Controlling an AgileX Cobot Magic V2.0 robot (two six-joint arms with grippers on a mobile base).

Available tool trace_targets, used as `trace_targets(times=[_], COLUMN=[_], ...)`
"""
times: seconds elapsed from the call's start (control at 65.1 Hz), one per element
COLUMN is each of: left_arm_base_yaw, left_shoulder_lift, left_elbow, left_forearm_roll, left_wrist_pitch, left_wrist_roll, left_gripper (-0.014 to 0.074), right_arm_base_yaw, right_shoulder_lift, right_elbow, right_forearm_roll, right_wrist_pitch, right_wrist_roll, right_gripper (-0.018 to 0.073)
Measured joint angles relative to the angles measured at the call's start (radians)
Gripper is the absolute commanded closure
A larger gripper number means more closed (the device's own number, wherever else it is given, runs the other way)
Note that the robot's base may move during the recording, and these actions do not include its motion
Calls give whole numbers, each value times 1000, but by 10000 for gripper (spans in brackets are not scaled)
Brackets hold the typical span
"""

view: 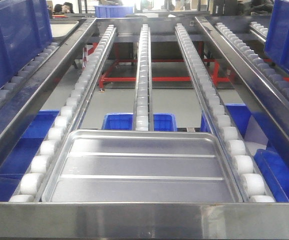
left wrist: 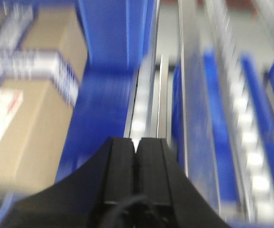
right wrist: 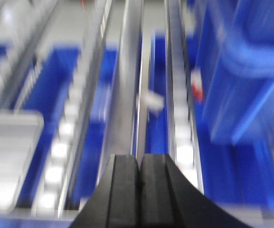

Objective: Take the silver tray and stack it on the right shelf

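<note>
Silver tray [view: 141, 167] lies flat on the shelf [view: 142, 75] by its front rail [view: 144, 220], my left gripper [left wrist: 136, 142] and right gripper [right wrist: 140, 159] look pressed together, blurry though.

Left gripper and right gripper [right wrist: 140, 159] with black jaws pressed together, gripping nothing, both pointing forward.

In your front view, the silver tray [view: 141, 167] lay at bottom centre, its near edge just behind the front rail [view: 144, 220]. It sat between the left track [view: 79, 95] and the right track [view: 209, 95], and the centre track [view: 143, 70] ran up-frame from its far edge. Bins [view: 119, 121] sat below the tracks at mid-frame. One crate [view: 11, 35] stood upper left and a second crate [view: 287, 30] upper right.
</note>
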Motion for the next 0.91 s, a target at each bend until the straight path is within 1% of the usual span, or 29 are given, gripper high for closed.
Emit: trace_targets(times=[0.046, 0.092, 0.154, 0.246, 0.353, 0.507, 0.599, 0.676, 0.783, 0.906], left_arm_base_yaw=[0, 0, 0, 0, 0, 0, 0, -14, -53, -134], left_shoulder_lift=[81, 137, 220, 311, 378, 448, 492, 519, 550, 594], left_elbow=[-40, -68, -88, -95, -97, -103, -115, -132, -173, -214], left_forearm_roll=[0, 0, -2, -26, -51, -116, -156, -165, -158, -80], left_wrist_pitch=[85, 136, 167, 177, 168, 148, 175, 182, 182, 182], left_wrist_roll=[0, 0, 0, 0, 0, 0, 0, -4, -51, -169], left_gripper=[678, 678, 678, 678, 678, 678, 679, 689, 689, 689], right_arm_base_yaw=[0, 0, 0, 0, 0, 0, 0, 1, 29, 103], right_shoulder_lift=[86, 151, 251, 365, 457, 556, 618, 662, 699, 736], right_elbow=[-50, -82, -123, -148, -149, -156, -183, -209, -256, -305], right_forearm_roll=[8, 18, 36, 44, 65, 112, 135, 145, 147, 142], right_wrist_pitch=[83, 137, 200, 231, 244, 243, 266, 268, 252, 211], right_wrist_roll=[0, 0, 0, 0, 0, 0, 0, 0, 32, 118], right_gripper=[510, 510, 510, 510, 510, 508, 501, 501, 500, 500])
